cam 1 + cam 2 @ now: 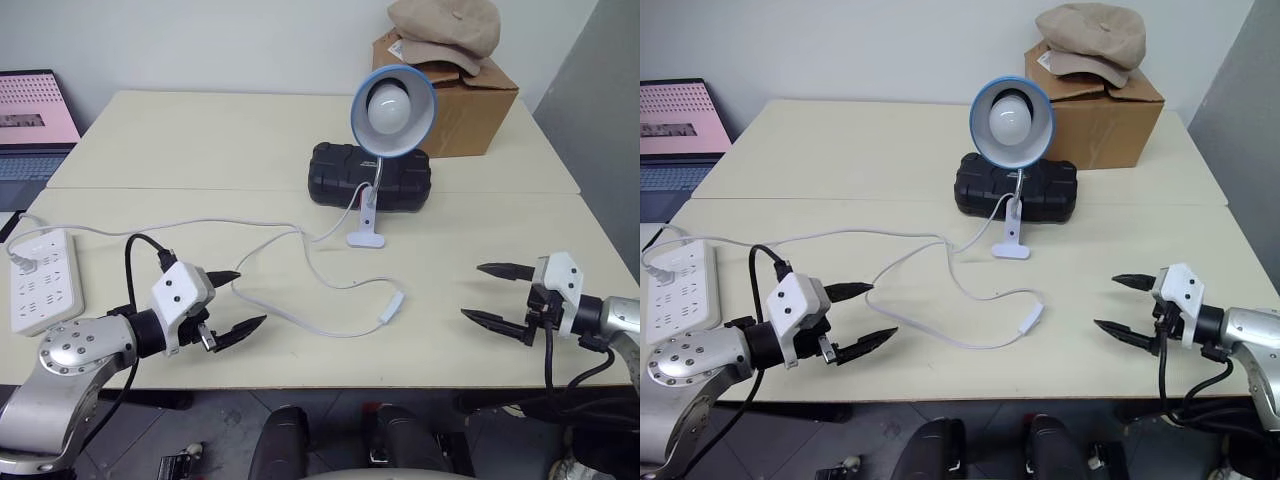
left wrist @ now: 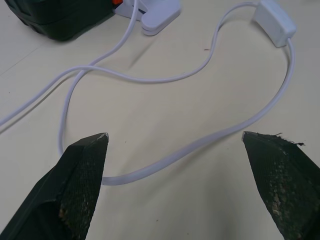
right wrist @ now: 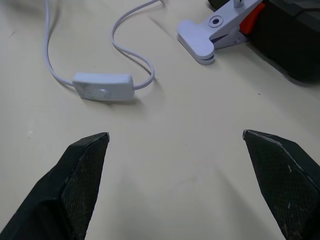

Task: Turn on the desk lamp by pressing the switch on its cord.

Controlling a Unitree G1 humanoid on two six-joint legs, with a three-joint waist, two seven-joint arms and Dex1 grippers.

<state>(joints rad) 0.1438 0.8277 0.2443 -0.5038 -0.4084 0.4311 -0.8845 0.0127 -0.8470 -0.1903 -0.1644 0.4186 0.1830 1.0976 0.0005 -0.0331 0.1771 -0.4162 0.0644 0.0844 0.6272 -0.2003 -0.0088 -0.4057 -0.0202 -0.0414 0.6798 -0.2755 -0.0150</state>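
Left gripper (image 1: 232,300), right gripper (image 1: 495,293): both fingers spread, empty; switch (image 1: 391,307) on cord (image 1: 300,318) lying between them.

The bench (image 1: 200,130) carries one desk lamp (image 1: 392,110), one switch (image 1: 391,306), one power strip (image 1: 42,280), one black case (image 1: 370,176), one cardboard box (image 1: 470,105) and one cap (image 1: 445,30).

The laptop (image 1: 35,125) at the table's far left is cut by the picture's edge, only part of its pink screen and keyboard showing; the power strip (image 1: 42,280) lies close to the left edge in the right eye view; the black case (image 1: 370,177) is partly hidden behind the desk lamp (image 1: 392,110); the cardboard box (image 1: 470,100) has its top covered by a cap (image 1: 445,30); whether the bulb is lit cannot be told
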